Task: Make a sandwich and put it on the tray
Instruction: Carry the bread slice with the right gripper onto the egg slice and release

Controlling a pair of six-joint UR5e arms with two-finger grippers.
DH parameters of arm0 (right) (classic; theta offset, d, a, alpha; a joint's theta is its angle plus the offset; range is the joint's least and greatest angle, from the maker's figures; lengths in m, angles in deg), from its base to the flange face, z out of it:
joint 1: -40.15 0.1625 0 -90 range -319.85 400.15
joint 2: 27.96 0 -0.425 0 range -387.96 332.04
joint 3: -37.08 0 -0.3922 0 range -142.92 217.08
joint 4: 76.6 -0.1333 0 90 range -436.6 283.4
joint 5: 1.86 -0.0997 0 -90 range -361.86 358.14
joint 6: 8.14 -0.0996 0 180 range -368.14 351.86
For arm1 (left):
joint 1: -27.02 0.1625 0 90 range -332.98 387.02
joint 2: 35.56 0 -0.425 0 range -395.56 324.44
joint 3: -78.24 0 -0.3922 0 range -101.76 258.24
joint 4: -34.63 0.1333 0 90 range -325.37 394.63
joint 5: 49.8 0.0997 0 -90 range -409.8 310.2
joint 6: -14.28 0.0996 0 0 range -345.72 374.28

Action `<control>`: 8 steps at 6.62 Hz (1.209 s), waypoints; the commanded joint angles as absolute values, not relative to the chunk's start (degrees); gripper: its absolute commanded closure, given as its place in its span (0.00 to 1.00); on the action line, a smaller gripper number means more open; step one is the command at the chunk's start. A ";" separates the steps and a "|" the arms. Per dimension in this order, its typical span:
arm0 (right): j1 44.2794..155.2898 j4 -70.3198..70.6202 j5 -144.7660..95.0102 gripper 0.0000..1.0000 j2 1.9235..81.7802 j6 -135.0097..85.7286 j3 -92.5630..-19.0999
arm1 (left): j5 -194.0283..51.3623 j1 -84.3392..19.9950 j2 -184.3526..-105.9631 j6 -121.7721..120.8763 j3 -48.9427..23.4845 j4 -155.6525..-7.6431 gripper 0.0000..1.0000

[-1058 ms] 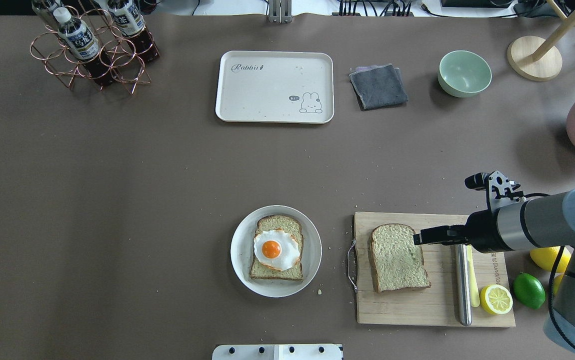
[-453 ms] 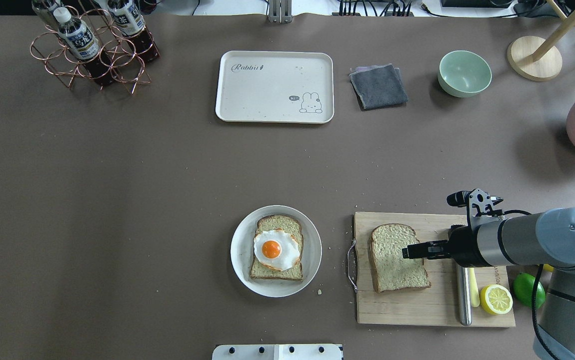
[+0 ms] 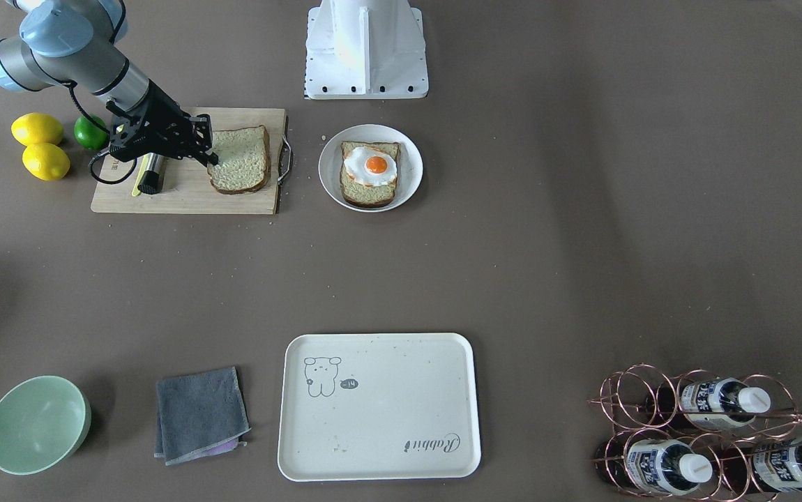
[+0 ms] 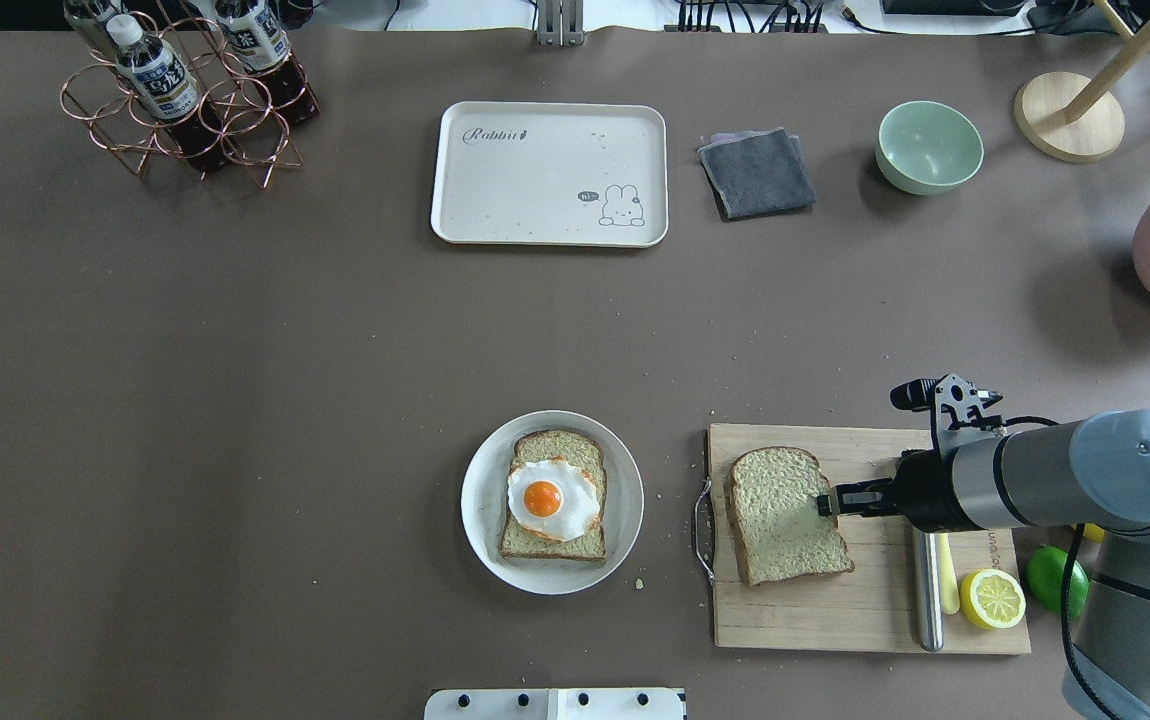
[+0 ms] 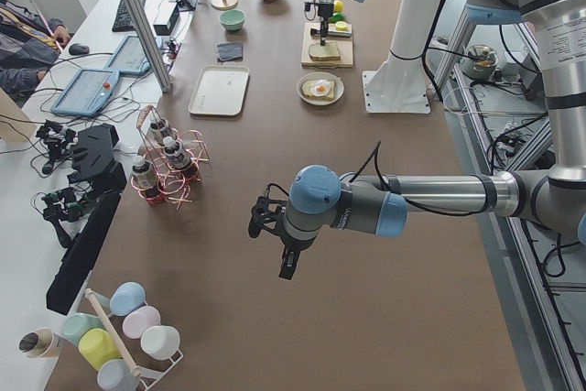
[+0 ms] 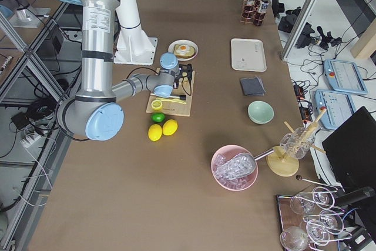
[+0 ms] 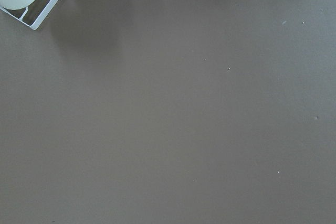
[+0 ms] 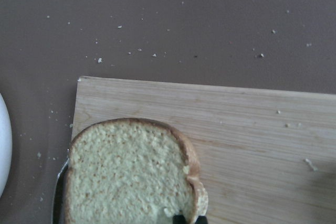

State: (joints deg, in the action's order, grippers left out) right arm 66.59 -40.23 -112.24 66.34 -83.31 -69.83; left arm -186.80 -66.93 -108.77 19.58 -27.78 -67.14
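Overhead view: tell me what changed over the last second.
The right gripper moved nearer the robot along the right crust of the bread slice, and that slice slid slightly toward the plate, turning a little on the cutting board. Whether the fingers grip it is unclear. The egg-topped slice, tray and the rest stayed put.

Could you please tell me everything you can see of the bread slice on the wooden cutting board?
The bread slice is squarish and pale greenish-tan, with a porous crumb and a dark brown crust. It lies flat and slightly askew on the wooden cutting board, at the end nearest the white plate. The right end effector touches the crust on its far edge; whether it grips cannot be told. Nothing lies on top.
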 commanded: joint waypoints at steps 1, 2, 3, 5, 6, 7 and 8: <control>67.57 -40.12 -112.25 1.00 65.39 -83.37 -71.02 | -187.00 -66.93 -108.78 19.56 -27.93 -67.23 0.02; 68.18 -40.12 -112.42 1.00 64.08 -83.63 -72.94 | -187.08 -66.93 -108.78 19.56 -27.93 -67.23 0.02; 68.19 -40.30 -112.94 1.00 60.76 -88.60 -74.27 | -187.00 -66.93 -108.78 19.56 -27.93 -67.23 0.02; 67.32 -40.12 -112.25 1.00 52.14 -99.50 -72.88 | -187.00 -66.93 -109.30 19.56 -27.76 -67.15 0.02; 65.57 -40.12 -109.98 1.00 50.20 -102.94 -72.79 | -187.00 -66.93 -109.30 19.56 -27.76 -67.06 0.02; 62.25 -40.03 -105.09 1.00 47.74 -106.19 -71.57 | -187.08 -66.93 -109.30 19.56 -27.84 -67.14 0.02; 60.21 -40.03 -101.73 1.00 46.33 -107.27 -70.25 | -187.08 -66.93 -109.83 19.56 -27.76 -67.06 0.02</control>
State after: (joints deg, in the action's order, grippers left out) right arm 62.78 -40.06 -105.74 48.34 -105.10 -71.57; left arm -187.06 -66.93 -109.46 19.56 -27.79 -67.11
